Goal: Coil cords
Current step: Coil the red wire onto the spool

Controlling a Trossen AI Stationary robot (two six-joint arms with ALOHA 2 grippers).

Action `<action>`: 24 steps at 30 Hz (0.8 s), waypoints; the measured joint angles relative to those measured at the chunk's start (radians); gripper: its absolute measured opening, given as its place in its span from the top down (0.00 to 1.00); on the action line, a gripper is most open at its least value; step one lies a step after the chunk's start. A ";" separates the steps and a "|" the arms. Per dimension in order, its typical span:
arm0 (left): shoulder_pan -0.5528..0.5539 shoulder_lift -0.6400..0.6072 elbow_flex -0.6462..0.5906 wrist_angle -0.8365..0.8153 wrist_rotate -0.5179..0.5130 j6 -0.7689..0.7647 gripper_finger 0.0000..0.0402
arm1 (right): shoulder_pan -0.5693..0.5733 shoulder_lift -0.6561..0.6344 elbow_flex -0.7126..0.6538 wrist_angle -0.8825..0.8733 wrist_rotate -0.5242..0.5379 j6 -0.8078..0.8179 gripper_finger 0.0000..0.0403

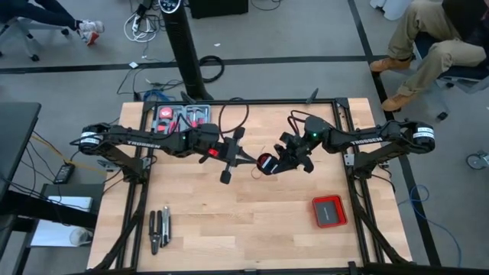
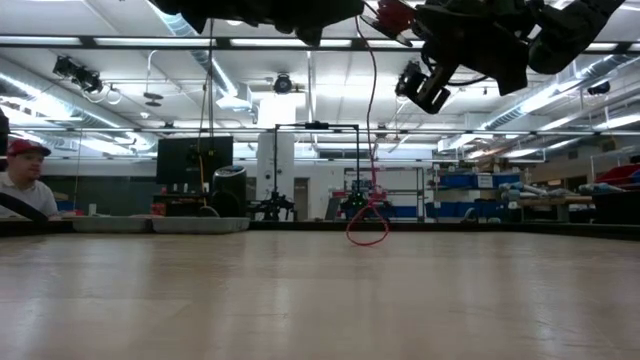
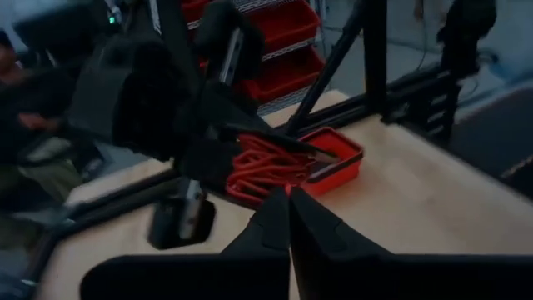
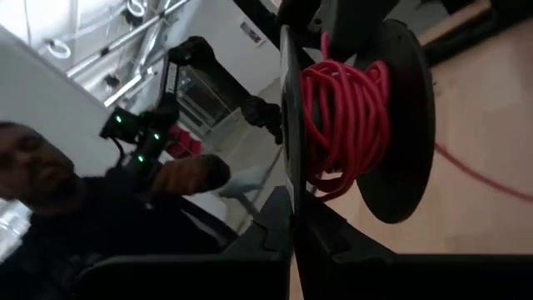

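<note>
The black spool (image 4: 358, 108) wound with red wire (image 4: 346, 117) hung above the middle of the wooden tabletop (image 1: 252, 221), and everything else sat around it. The right gripper (image 1: 269, 164) was at the spool, jaws pressed together on one of its black flanges, which ran edge-on between the fingers in the right wrist view. Just beside the spool, toward the left arm, the left gripper (image 1: 248, 158) pointed at it, jaws pressed together; whether they pinched the wire could not be told. From the spool a strand of the red wire dropped to a loose loop in the air above the tabletop. Nearer the front edge, on the right arm's side of the spool, lay a flat red box (image 1: 329, 211). Front-left of the spool lay dark pliers (image 1: 160, 230).
</note>
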State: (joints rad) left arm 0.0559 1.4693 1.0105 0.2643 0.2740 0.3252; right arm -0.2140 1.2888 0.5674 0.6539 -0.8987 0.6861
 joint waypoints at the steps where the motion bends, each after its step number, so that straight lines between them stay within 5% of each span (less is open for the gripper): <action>1: -0.001 0.000 0.003 -0.006 -0.010 0.030 1.00 | 0.001 0.000 0.000 0.002 -0.002 0.024 1.00; 16: -0.018 0.001 0.003 0.047 -0.138 0.445 1.00 | 0.018 0.000 0.000 0.006 -0.011 0.222 1.00; 24: -0.018 0.026 0.003 0.123 -0.145 0.525 1.00 | 0.052 0.000 0.000 0.042 -0.032 0.289 1.00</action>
State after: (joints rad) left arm 0.0376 1.4956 1.0138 0.3870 0.1288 0.8497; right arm -0.1619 1.2888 0.5678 0.6959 -0.9304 0.9751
